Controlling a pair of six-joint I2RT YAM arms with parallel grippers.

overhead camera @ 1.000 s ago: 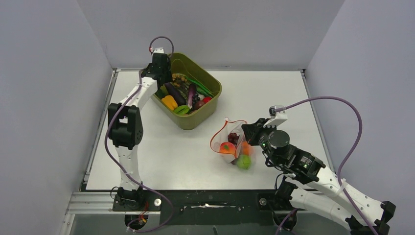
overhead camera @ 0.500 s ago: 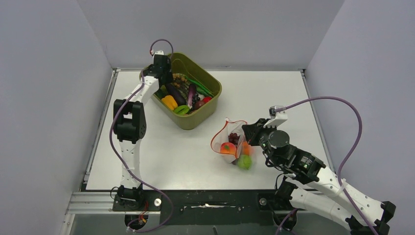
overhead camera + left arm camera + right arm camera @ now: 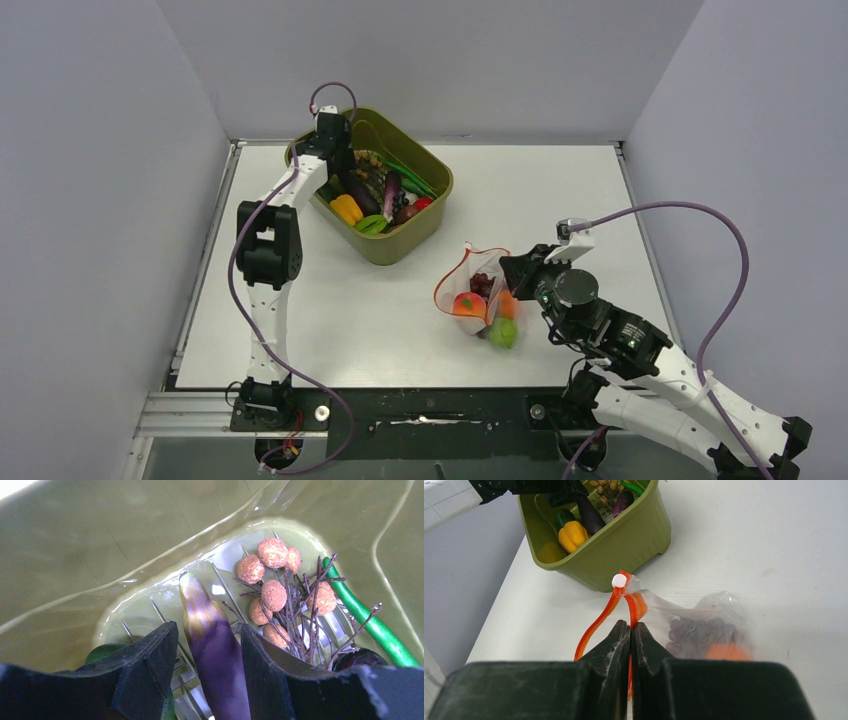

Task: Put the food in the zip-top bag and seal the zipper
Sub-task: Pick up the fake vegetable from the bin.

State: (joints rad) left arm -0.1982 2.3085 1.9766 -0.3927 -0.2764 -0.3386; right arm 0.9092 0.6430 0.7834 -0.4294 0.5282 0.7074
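The clear zip-top bag [image 3: 478, 292] hangs from my right gripper over the table to the right of centre, its mouth held open. Inside it are dark grapes [image 3: 694, 630], an orange fruit [image 3: 466, 303] and a green fruit [image 3: 503, 333]. My right gripper [image 3: 630, 624] is shut on the red-orange zipper [image 3: 594, 625] at the bag's right lip. My left gripper [image 3: 209, 626] is down inside the olive tub [image 3: 420, 228]. Its jaws stand open astride a purple eggplant [image 3: 215, 650], with a gap at the left finger [image 3: 150, 665].
The tub also holds a yellow pepper [image 3: 347, 208], a twiggy cluster of brown berries [image 3: 272, 587], a green bean [image 3: 370, 622] and a second eggplant [image 3: 391, 190]. The tub wall [image 3: 100, 540] rises close behind my left fingers. White walls enclose the table.
My left wrist has shifted a little deeper over the tub's back corner. My right gripper has drawn the bag's lip slightly to the right and toward me.
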